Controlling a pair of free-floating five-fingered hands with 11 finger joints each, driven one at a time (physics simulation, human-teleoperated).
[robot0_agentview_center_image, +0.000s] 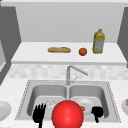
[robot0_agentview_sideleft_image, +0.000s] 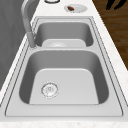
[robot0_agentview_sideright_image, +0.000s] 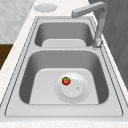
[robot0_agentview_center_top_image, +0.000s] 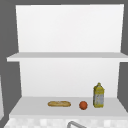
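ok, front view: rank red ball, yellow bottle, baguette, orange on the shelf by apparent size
1. red ball, by far, though it sits nearest the camera, so true size is unsure
2. yellow bottle
3. baguette, well below the bottle in area
4. orange

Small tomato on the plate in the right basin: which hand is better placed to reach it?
Right. The right hand hangs out in front of the counter, on the same side as the tomato on the plate. The left hand is in line with the left basin.

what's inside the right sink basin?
A white plate on the basin floor, with a small red tomato on it. The plate covers the drain. In the front view a red ball hides part of the plate.
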